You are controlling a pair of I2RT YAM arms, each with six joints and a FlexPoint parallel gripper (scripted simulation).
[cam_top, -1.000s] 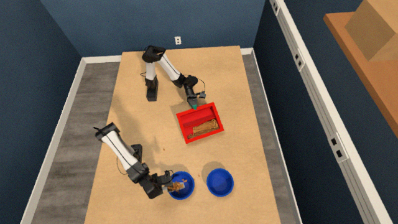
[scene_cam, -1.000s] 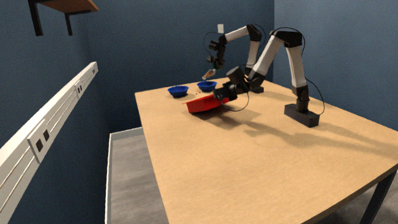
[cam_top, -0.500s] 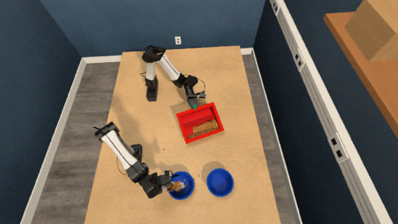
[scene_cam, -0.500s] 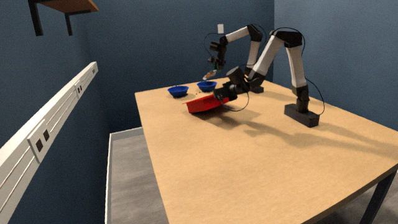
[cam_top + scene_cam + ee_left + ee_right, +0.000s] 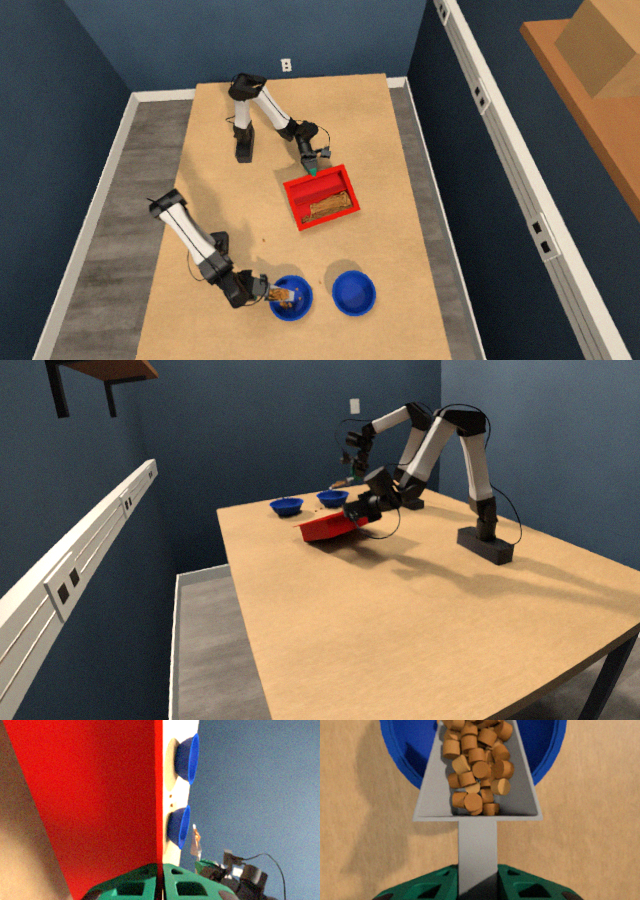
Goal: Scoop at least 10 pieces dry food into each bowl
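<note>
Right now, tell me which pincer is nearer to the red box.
Left. The left pincer is right at the red box, gripping its raised rim. The right pincer is farther off, holding the scoop over a blue bowl.
</note>
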